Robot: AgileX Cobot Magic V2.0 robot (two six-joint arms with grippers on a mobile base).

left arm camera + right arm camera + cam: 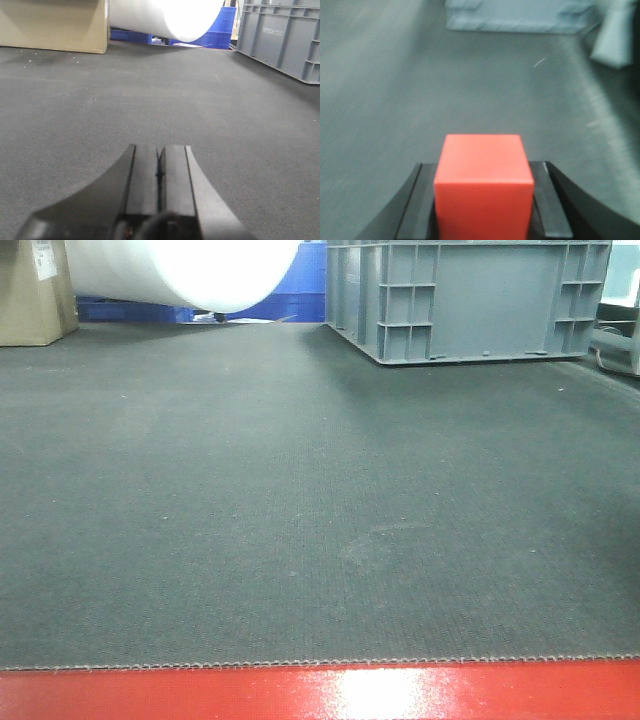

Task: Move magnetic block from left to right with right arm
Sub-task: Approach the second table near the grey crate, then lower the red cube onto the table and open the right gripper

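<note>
Red magnetic block (pixel 484 185) clamped in right pincer (pixel 485 200), left pincer (pixel 160 172) closed, empty

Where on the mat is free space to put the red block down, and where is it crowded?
The right pincer holds the block. The dark mat is bare from the red strip at the near edge up to the back. It gets crowded only at the far edge: cardboard box left, white roll middle, grey crate right.
</note>
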